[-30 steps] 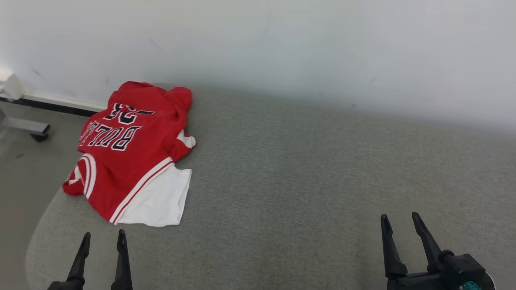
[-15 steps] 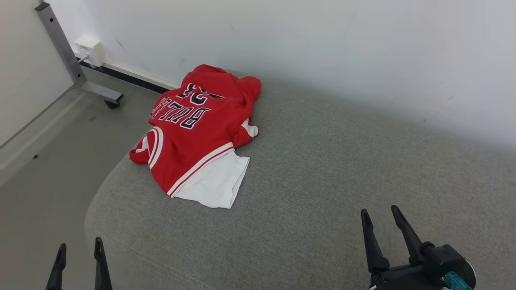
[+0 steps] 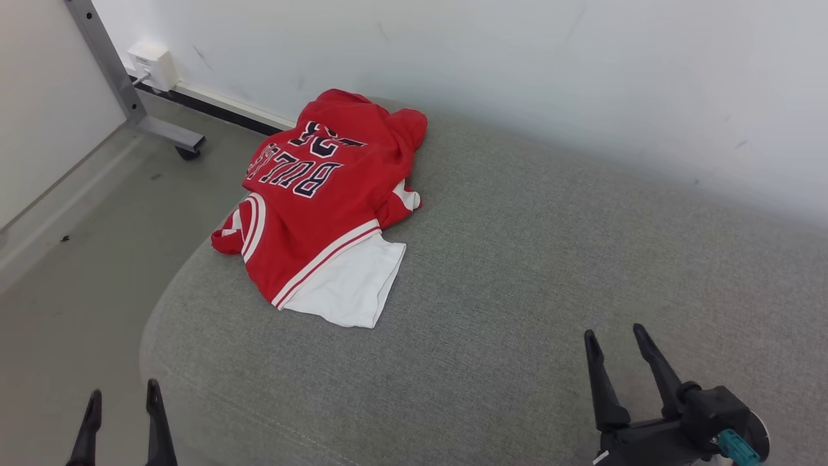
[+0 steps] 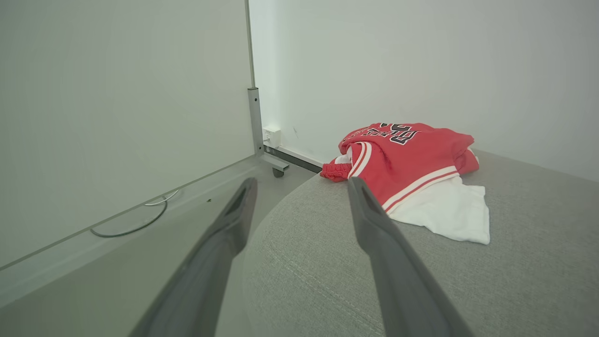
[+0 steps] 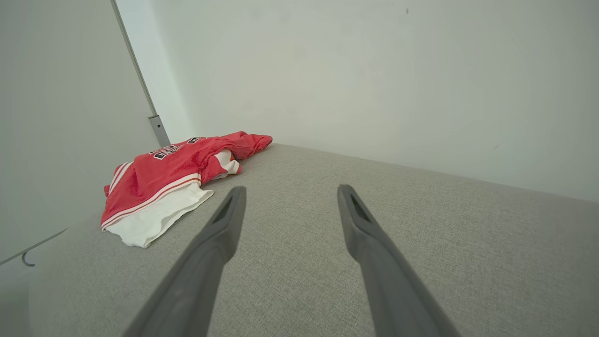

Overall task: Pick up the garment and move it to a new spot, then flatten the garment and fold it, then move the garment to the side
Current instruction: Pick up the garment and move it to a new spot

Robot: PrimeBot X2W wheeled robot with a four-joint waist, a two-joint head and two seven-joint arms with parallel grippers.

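Note:
The garment point(image 3: 315, 202) is a red jersey with dark lettering, white trim and a white part at its near end. It lies crumpled at the far left of a grey upholstered surface point(image 3: 517, 259), close to the wall. The left wrist view has the garment point(image 4: 407, 164) ahead and to the right; the right wrist view has the garment point(image 5: 173, 178) far to the left. My left gripper point(image 3: 123, 401) stands open at the lower left, off the surface's left edge, holding nothing. My right gripper point(image 3: 614, 343) is open at the lower right above the surface, well apart from the garment.
A white wall point(image 3: 517, 65) runs behind the surface. On the floor at the far left stands a metal frame leg point(image 3: 129, 110) with a caster, beside a white wall socket point(image 3: 152, 65). A pale panel point(image 4: 117, 117) rises on the left with a cable point(image 4: 135, 224) at its foot.
The head camera has turned left, so the whole picture shifted right and now takes in the floor and the frame leg. Both grippers stay open; the garment lies as before.

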